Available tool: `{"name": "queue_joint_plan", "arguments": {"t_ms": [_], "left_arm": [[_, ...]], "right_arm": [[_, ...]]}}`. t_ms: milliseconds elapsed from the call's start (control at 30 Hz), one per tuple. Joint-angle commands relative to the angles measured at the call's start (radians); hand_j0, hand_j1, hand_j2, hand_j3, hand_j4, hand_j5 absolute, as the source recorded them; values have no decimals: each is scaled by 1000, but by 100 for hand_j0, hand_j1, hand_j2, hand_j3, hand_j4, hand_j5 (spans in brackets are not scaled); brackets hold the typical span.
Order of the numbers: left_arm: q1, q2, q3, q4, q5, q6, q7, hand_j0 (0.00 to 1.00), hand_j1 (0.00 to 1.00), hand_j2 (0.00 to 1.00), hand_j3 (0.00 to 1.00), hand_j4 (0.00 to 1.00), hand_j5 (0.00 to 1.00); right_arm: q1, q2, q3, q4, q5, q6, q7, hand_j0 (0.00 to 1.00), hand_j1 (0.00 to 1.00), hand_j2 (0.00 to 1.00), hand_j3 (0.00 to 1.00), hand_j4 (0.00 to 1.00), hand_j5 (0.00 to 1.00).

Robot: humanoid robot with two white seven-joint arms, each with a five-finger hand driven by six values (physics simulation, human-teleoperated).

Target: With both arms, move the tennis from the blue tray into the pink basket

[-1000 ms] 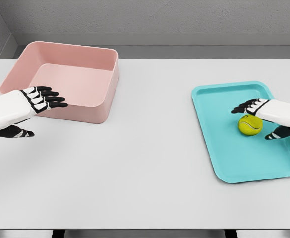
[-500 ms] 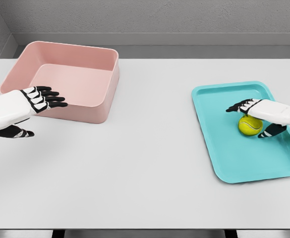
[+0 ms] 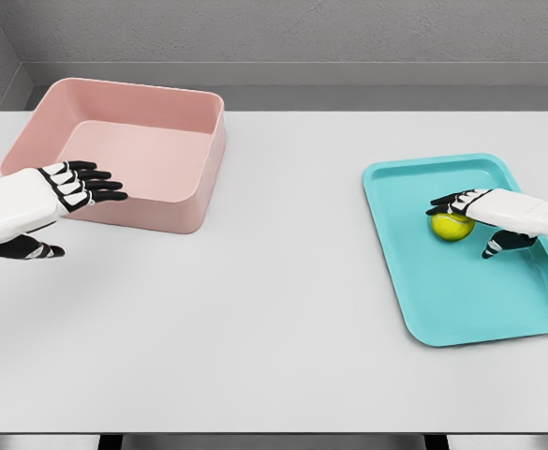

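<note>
So here's what we've got: the tennis ball (image 3: pixel 451 226) sits in the blue tray (image 3: pixel 442 300), in its far half, and our right hand (image 3: pixel 484 214) is draped right over it. The fingers (image 3: pixel 445 201) reach across the top of the ball, past its far side, and the thumb (image 3: pixel 500 245) sits on the near side, just off the ball toward us. The ball pokes out under the fingers on the left. The fingers look loosely curved over it rather than clamped, and we honestly can't tell whether they've got a real grip on it or are just lying on top.

Our left hand (image 3: pixel 49 202) is way over on the other side of the bench (image 3: pixel 274 309), hovering in front of the near wall of the pink basket (image 3: pixel 175 211). Its fingers (image 3: pixel 91 183) are stretched out flat and spread, pointing toward the basket's front wall and holding nothing, thumb (image 3: pixel 30 250) hanging below.

Between the two hands it's just open bench top. The basket's near wall is the one thing sitting right at the left fingertips, and the tray's raised rim runs around the ball on the right side.
</note>
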Motion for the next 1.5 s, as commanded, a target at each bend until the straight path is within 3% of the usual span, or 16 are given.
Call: {"name": "queue_joint_plan", "arguments": {"t_ms": [0, 233, 300, 367, 900, 1267, 1467], "left_arm": [[0, 1, 0, 0, 7, 1, 1, 100, 100, 100, 100, 100, 100], [-3, 1, -2, 0, 8, 1, 1, 100, 100, 100, 100, 100, 100], [-3, 1, 0, 0, 10, 1, 1, 100, 100, 100, 100, 100, 100], [-3, 3, 0, 0, 10, 1, 1, 100, 100, 100, 100, 100, 100], [-3, 3, 0, 0, 10, 1, 1, 100, 100, 100, 100, 100, 100], [-3, 3, 0, 1, 10, 1, 1, 100, 100, 100, 100, 100, 100], [-3, 3, 0, 1, 11, 1, 1, 100, 100, 100, 100, 100, 100]], "right_arm": [[0, 1, 7, 1, 31, -7, 9, 94, 94, 94, 94, 94, 94], [-6, -2, 1, -5, 31, -7, 15, 87, 87, 87, 87, 87, 87], [-17, 1, -8, -6, 26, -7, 92, 76, 76, 76, 76, 76, 76], [-17, -1, -8, -13, 26, -7, 93, 72, 72, 72, 72, 72, 72], [-23, -10, -10, -19, 26, -7, 98, 56, 56, 56, 56, 56, 56], [-51, 1, -8, -19, 29, -7, 156, 56, 56, 56, 56, 56, 56], [-60, -2, -25, -19, 28, -7, 156, 48, 48, 48, 48, 48, 48]]}}
